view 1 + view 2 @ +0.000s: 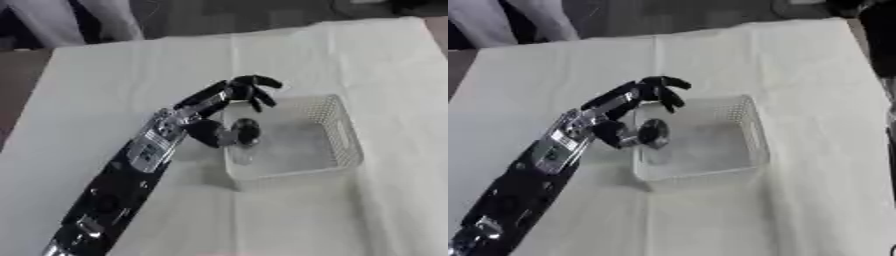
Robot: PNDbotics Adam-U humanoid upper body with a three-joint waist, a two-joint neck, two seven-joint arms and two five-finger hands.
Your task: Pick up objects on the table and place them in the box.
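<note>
- Left hand (241,92), frame centre, fingers curled, nothing visibly held, poised over left rim of white mesh box (346,135).
- Clear jar with dark lid at box's left end; no object visible on cloth.

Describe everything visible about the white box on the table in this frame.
The box is a shallow, open-topped rectangular basket, looking like white plastic, with perforated lattice walls and a slot-like handle opening in its right wall. It sits upright on the white tablecloth, slightly askew, right of centre. A clear jar with a dark, shiny lid is at its left end. The left hand hangs over its far-left corner, fingers curled downward above the rim; whether they touch the box cannot be told.
</note>
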